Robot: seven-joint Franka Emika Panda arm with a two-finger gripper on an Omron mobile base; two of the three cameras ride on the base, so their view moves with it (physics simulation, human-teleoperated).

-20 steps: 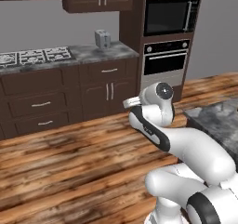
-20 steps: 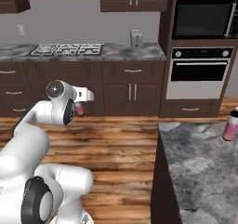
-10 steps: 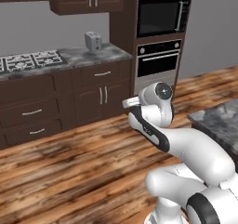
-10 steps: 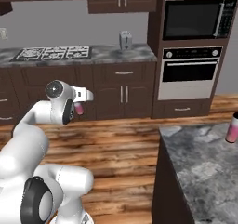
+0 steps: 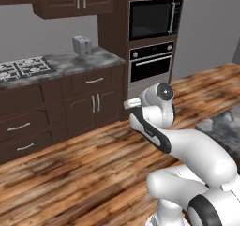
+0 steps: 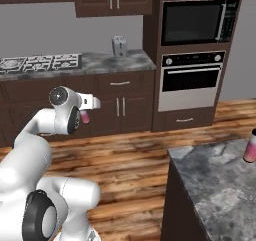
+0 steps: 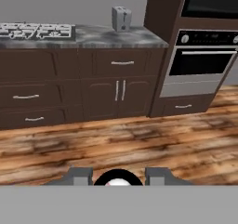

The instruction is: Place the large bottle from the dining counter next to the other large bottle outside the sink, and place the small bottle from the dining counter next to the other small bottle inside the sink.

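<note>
My gripper is shut on the small bottle, whose round dark cap shows between the two fingertips. In the right base view the same bottle shows as a pink stub under the gripper, held in front of the arm's upper joint. The hand end points toward the wall cabinets. Another pink bottle stands upright on the dining counter, near its far right edge. A corner of that counter lies right of the arm. The sink is out of view.
Ahead runs a wall counter with a toaster and a gas hob over dark drawers. A built-in oven and microwave stand to its right. Wooden floor lies open between me and the cabinets.
The whole scene has slid left and grown a little in both base views, so the base has moved. The arm keeps the same pose and grip.
</note>
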